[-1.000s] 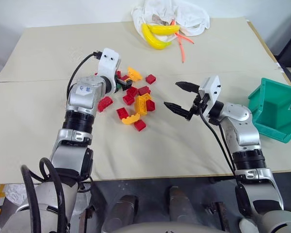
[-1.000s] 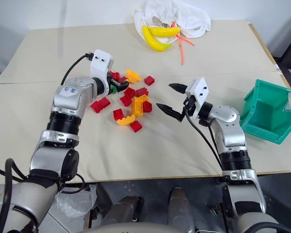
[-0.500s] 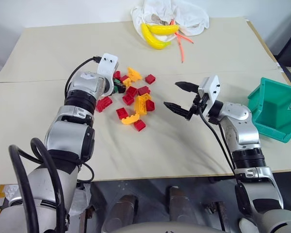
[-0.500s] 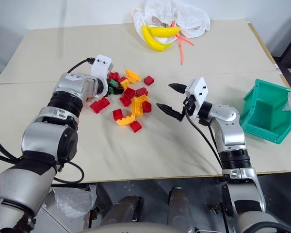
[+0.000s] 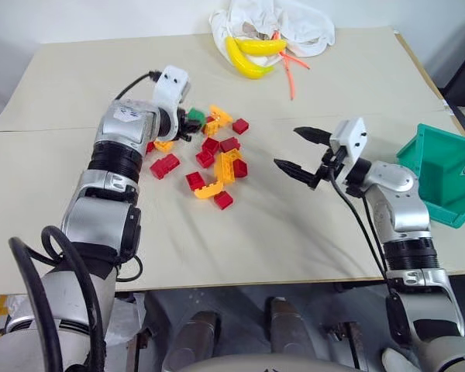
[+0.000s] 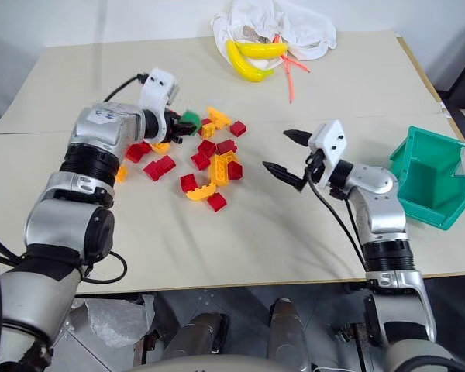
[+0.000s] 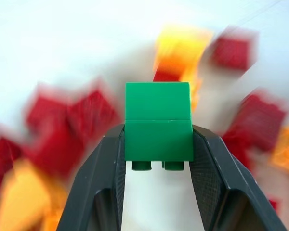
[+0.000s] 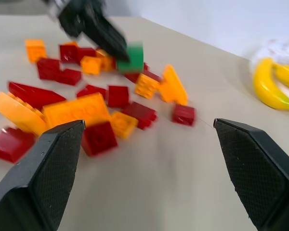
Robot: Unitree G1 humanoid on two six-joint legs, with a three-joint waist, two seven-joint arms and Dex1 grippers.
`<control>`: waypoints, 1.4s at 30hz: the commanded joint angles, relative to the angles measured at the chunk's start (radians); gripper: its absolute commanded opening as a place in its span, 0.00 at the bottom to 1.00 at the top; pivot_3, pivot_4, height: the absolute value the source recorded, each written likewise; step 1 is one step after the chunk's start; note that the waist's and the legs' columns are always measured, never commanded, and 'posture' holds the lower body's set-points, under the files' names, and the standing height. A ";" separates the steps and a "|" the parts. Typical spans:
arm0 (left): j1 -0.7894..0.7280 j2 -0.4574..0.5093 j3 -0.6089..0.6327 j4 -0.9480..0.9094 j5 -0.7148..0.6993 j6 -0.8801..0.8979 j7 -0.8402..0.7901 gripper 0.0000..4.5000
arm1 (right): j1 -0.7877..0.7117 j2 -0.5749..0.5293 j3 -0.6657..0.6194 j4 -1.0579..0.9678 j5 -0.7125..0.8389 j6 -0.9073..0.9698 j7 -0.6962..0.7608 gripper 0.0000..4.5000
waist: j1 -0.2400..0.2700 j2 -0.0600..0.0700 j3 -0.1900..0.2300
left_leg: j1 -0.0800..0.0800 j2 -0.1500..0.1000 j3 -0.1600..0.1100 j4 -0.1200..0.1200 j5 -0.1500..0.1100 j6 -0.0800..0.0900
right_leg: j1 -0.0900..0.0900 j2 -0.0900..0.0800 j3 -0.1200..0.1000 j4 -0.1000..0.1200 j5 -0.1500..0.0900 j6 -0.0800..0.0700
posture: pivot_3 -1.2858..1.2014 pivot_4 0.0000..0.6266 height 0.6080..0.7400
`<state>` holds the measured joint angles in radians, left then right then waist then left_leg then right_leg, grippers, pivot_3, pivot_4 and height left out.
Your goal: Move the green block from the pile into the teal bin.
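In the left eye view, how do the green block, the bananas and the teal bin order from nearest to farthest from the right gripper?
1. The teal bin, just beside the right gripper, on its right.
2. The green block, across the pile, in the left gripper.
3. The bananas, at the table's far edge.

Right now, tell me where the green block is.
The green block sits clamped between the left gripper's fingers, above the far left edge of the pile, far from the teal bin.

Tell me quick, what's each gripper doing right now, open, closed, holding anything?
Left gripper: closed on the green block, held above the pile.
Right gripper: open, holding nothing.
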<state>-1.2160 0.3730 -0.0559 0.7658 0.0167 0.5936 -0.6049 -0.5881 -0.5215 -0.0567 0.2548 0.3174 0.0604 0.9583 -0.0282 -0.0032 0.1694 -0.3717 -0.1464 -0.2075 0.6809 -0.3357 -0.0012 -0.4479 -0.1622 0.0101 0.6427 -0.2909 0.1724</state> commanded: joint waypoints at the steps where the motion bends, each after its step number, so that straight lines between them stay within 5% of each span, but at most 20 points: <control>1: 0.042 -0.012 -0.031 -0.185 -0.042 -0.051 -0.105 0.33 | 0.020 -0.046 -0.051 -0.055 0.027 0.020 0.002 1.00 | 0.001 0.000 0.000 | 0.000 0.000 0.000 0.000 0.000 0.000 | 0.000 0.000 0.000 0.000 0.000 0.000 | 0.52 0.24 1.00; 8: 0.170 -0.181 -0.212 -0.334 -0.072 -0.119 -0.295 0.33 | 0.137 -0.221 -0.130 -0.081 0.054 0.072 0.088 1.00 | 0.024 0.000 0.000 | 0.000 -0.001 0.003 0.001 -0.001 0.001 | 0.001 0.000 0.000 -0.002 0.001 0.001 | 0.52 0.24 1.00; 14: 0.193 -0.277 -0.356 -0.251 -0.043 -0.174 -0.426 0.33 | 0.324 -0.364 -0.194 -0.199 0.138 0.163 0.234 1.00 | 0.028 0.000 0.000 | 0.000 0.001 0.013 0.000 -0.001 0.002 | 0.001 0.000 0.000 -0.007 0.001 0.002 | 0.52 0.24 1.00; 20: 0.179 -0.295 -0.343 -0.223 -0.056 -0.167 -0.451 0.76 | 0.440 -0.405 -0.243 -0.381 0.202 0.307 0.199 1.00 | 0.027 0.000 0.001 | 0.003 0.005 0.025 0.001 -0.002 0.003 | 0.001 0.000 0.000 -0.011 0.006 0.002 | 0.52 0.24 1.00; 23: 0.186 -0.272 -0.324 -0.253 -0.062 -0.168 -0.463 0.98 | 0.464 -0.403 -0.255 -0.444 0.213 0.341 0.168 1.00 | 0.032 -0.001 0.001 | 0.002 0.005 0.025 0.002 -0.002 0.004 | 0.002 0.001 0.001 -0.016 0.011 0.003 | 0.52 0.24 1.00; 30: 0.231 -0.128 -0.189 -0.388 -0.134 -0.223 -0.494 0.99 | 0.407 -0.420 -0.191 -0.524 0.215 0.452 0.131 1.00 | 0.035 -0.001 0.001 | 0.002 0.005 0.025 0.002 -0.002 0.005 | 0.002 0.001 0.002 -0.017 0.013 0.003 | 0.52 0.24 1.00; 38: 0.373 0.046 -0.066 -0.578 -0.290 -0.212 -0.637 0.99 | 0.162 -0.366 0.087 -0.363 0.024 0.335 0.171 1.00 | 0.028 -0.001 0.001 | 0.003 0.006 0.025 0.002 -0.002 0.005 | 0.001 0.001 0.002 -0.017 0.013 0.003 | 0.52 0.24 1.00; 42: 0.468 0.048 0.003 -0.637 -0.388 -0.268 -0.661 0.99 | 0.042 -0.315 0.223 -0.221 -0.091 0.265 0.200 1.00 | 0.029 -0.001 0.001 | 0.002 0.005 0.025 0.002 -0.002 0.005 | 0.001 0.001 0.001 -0.018 0.014 0.002 | 0.52 0.24 1.00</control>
<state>-0.7639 0.4388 -0.0959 0.1902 -0.2994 0.3695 -1.2472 -0.5181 -0.8496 0.1398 0.0006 0.2639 0.3643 1.1458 0.0008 -0.0042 0.1702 -0.3696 -0.1409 -0.1830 0.6828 -0.3377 0.0043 -0.4465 -0.1617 0.0114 0.6252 -0.2767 0.1747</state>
